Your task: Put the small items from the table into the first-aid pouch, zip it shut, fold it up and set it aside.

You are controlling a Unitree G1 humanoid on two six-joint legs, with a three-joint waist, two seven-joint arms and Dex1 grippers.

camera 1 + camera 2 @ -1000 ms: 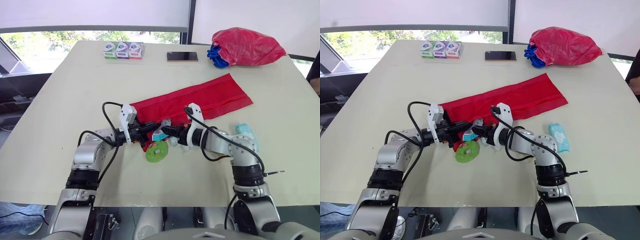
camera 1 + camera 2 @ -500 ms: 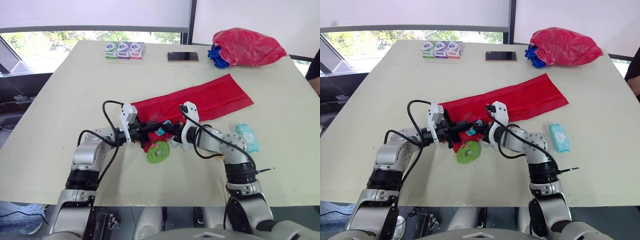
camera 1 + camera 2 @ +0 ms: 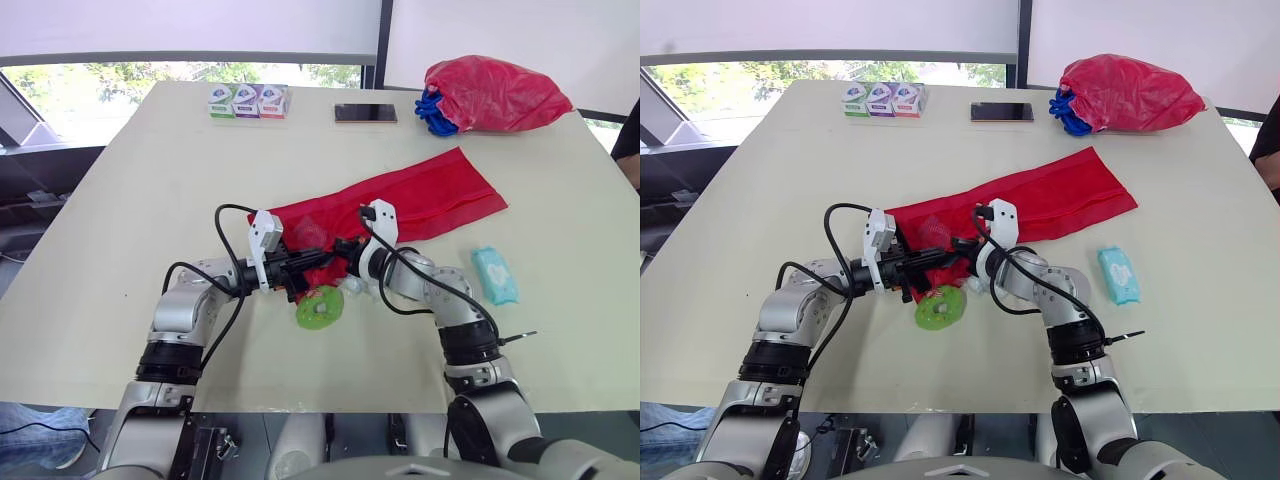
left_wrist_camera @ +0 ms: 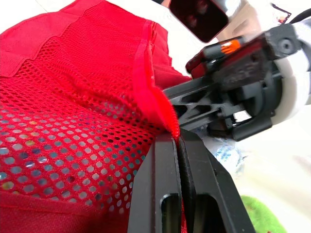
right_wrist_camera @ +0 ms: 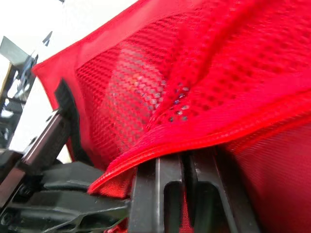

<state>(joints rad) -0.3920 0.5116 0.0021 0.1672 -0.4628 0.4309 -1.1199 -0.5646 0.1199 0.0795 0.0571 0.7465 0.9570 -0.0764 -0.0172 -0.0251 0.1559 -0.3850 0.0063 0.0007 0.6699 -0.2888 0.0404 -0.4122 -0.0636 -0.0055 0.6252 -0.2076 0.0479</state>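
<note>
One end of the red mesh pouch [image 3: 420, 200] is pinched by the left gripper [image 4: 179, 137] and right gripper [image 5: 187, 156], beside a green ring [image 3: 319, 307].

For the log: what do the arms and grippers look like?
Silver-grey shells, black joint bands and black cables on the left arm and right arm; white camera brackets at the wrists; slim black fingers on the left gripper and right gripper.

The left arm [image 3: 178, 312] and right arm [image 3: 455, 305] are silver-grey with black joints. Black cables [image 3: 228, 212] loop to white wrist mounts [image 3: 264, 236]. The left gripper [image 3: 312, 266] and right gripper [image 3: 338, 250] are black, with slotted fingers [image 4: 164, 194].
</note>
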